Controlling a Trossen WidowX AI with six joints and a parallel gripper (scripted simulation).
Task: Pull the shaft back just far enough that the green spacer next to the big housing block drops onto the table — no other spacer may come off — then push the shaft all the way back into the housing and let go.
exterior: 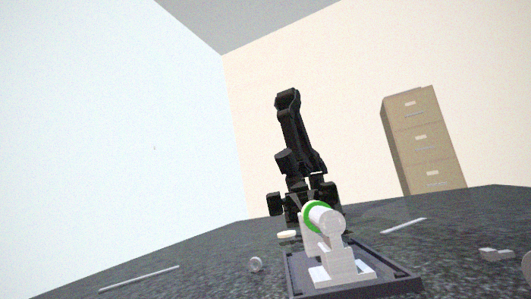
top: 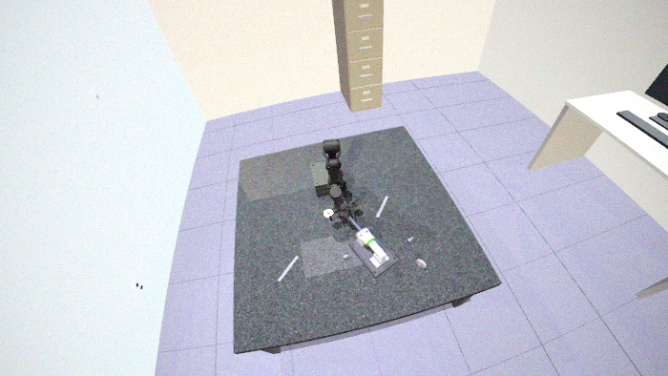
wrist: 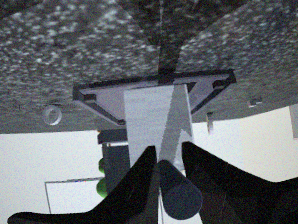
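Observation:
My gripper (top: 349, 218) (exterior: 303, 199) (wrist: 168, 151) is shut on the shaft, on the near side of the white block. The shaft (top: 355, 223) (wrist: 182, 198) shows blue-grey between the fingers and that block. The upright white block (top: 365, 235) (exterior: 310, 240) (wrist: 150, 117) stands on the dark tray (top: 386, 270) (exterior: 406, 285) (wrist: 150, 80). The green spacer (top: 370, 241) (exterior: 306, 218) sits as a ring on the far side of this block. A white cylinder (top: 376, 250) (exterior: 333, 223) on a stepped stand lies beyond the ring. The shaft inside these parts is hidden.
A white disc (top: 328, 213) (exterior: 286, 234) lies near the gripper. A small grey ring (top: 345, 257) (exterior: 250, 264) lies beside the tray. Two pale bars (top: 288, 268) (top: 382, 207) flank the setup. A small stepped piece (top: 410, 239) (exterior: 496, 254) and a round piece (top: 420, 263) lie on the other side.

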